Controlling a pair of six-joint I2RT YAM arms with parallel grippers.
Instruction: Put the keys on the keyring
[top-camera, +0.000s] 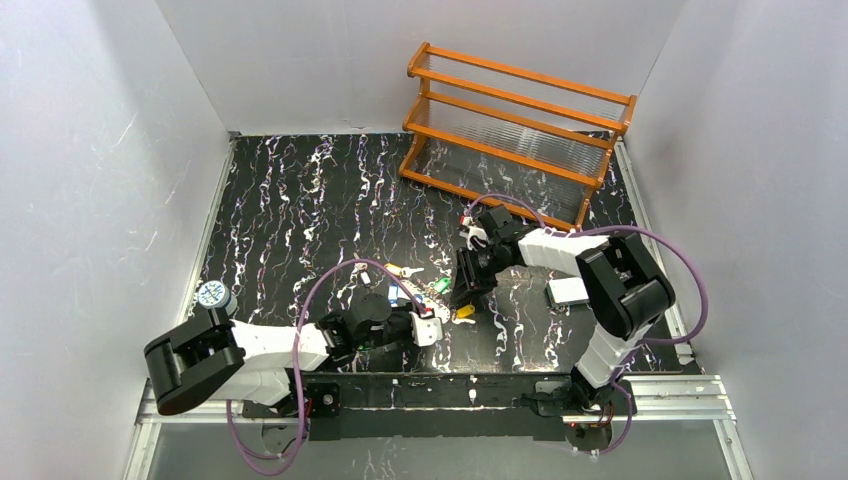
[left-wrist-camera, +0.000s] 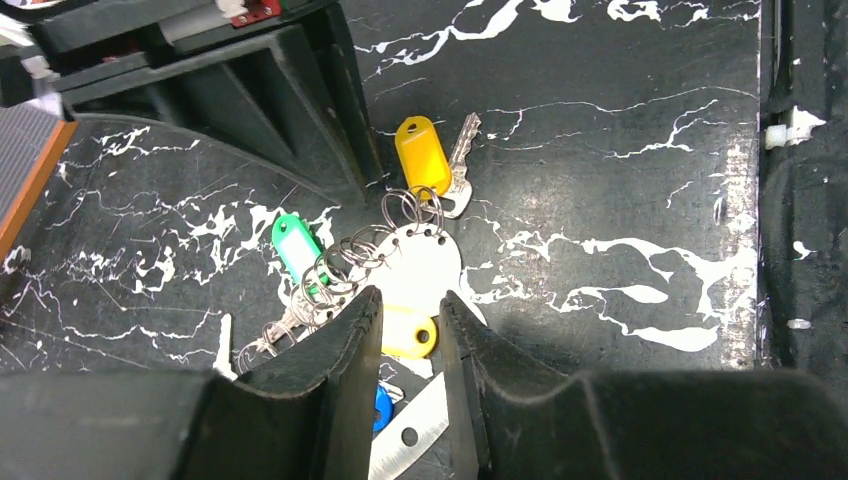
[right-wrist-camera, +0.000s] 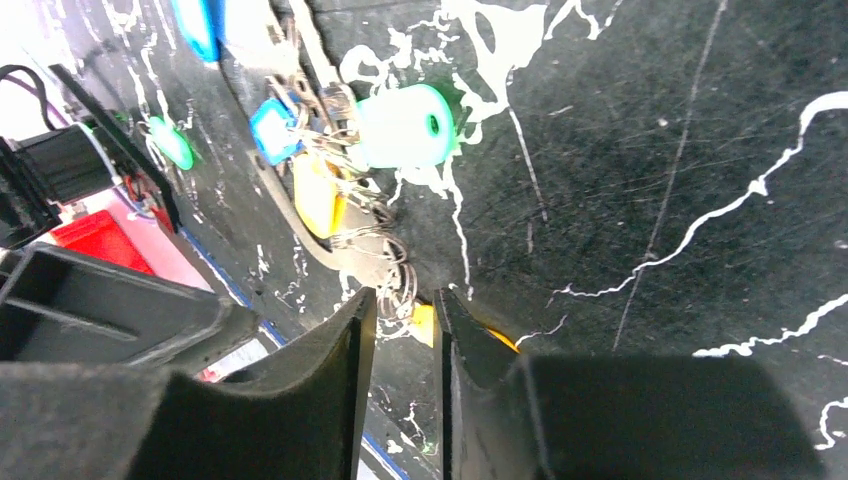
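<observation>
The keys lie in a cluster mid-table (top-camera: 432, 289). The pale silvery keyring (left-wrist-camera: 422, 262) has small wire rings through holes along its edge. Its strip runs back between my left fingers. My left gripper (left-wrist-camera: 410, 308) is partly open over the keyring, with a yellow tag (left-wrist-camera: 408, 332) and a blue tag (left-wrist-camera: 381, 408) under the gap. A yellow key (left-wrist-camera: 425, 155) and a green key (left-wrist-camera: 292, 245) lie beyond. My right gripper (right-wrist-camera: 405, 300) is narrowly open, its tips at the wire rings and a yellow tag (right-wrist-camera: 424, 323). Nothing is clamped between them. The green tag (right-wrist-camera: 405, 125) lies ahead of it.
An orange wooden rack (top-camera: 520, 125) stands at the back right. A small round blue-white can (top-camera: 211, 294) sits at the left by my left arm. A grey-white block (top-camera: 568, 291) lies right of my right gripper. The two grippers are close together.
</observation>
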